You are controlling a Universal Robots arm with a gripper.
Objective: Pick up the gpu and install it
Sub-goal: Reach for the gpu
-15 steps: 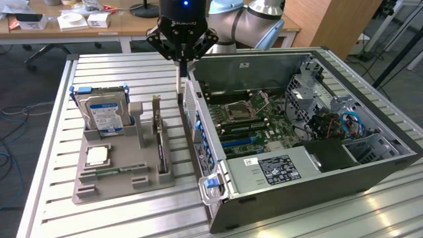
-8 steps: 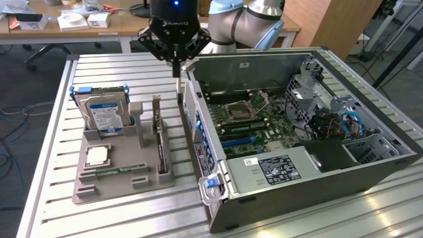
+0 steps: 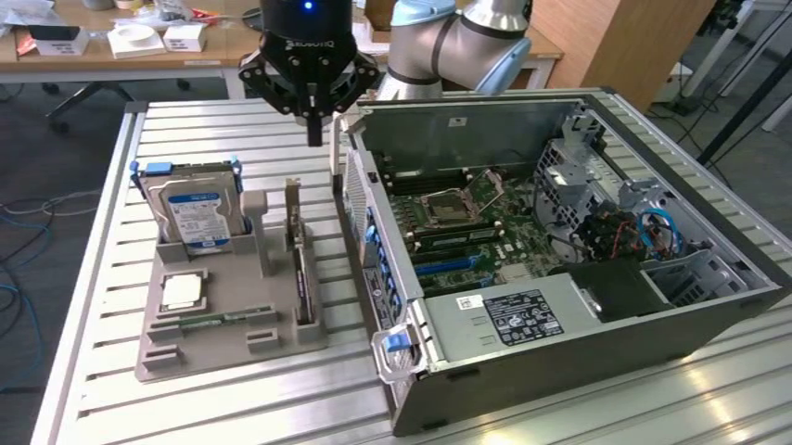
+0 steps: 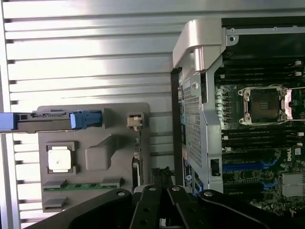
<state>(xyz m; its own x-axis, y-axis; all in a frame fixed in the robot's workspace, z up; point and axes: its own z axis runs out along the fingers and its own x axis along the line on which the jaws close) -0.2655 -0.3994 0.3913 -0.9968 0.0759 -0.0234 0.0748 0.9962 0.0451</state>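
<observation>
Gripper hangs w/ fingers pressed together, pinching nothing, high above the edge of the grey holder by the computer case. The gpu stands on edge in the holder's slot on the side nearest the computer case. It isn't picked yet.

Risks, as a guess:
- The card sits v. close to the case's back wall, so a descent slightly off toward the exterior view's right could knock that wall.
- Shut fingers coming down would hit the card's top edge instead of straddling it.
- The card is thin, so an off-centre pinch may tilt it or jam it in the slot.
- The hard drive, on the holder's other side, looks far enough off to be safe.
</observation>
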